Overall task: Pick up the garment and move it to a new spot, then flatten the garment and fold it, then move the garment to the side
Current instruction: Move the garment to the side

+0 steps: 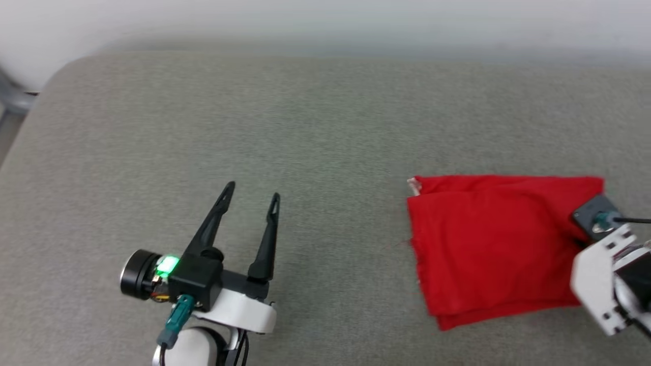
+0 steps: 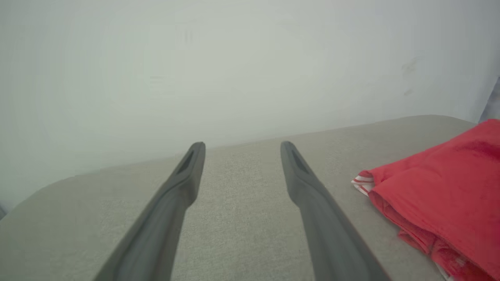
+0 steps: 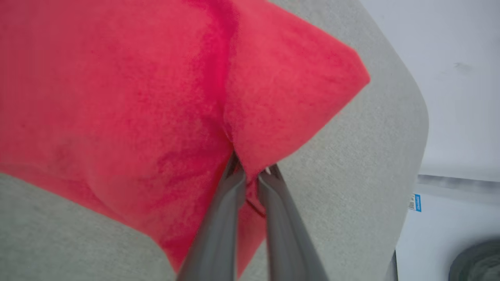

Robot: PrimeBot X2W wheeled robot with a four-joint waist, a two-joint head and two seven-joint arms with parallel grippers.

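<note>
Grey fabric tabletop [image 1: 305, 127]: right end effector [image 3: 254, 167] is pinching edge of folded red garment [image 1: 488, 244]; left end effector [image 1: 253, 189] is standing wide open, empty, well apart.

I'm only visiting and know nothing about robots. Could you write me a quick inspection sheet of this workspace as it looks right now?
Surface: grey cloth-covered table, rounded corners.
Job's things: red shirt, folded into a rough rectangle on the robot's right; striped trim peeks from one corner.
Clutter: nothing seen.
Grippers: left gripper open, apart from the shirt; right gripper shut, pinching the shirt's edge.
Cables: green-plugged cable at the left wrist; black cable at the right wrist.
Surroundings: pale wall behind the table.
</note>
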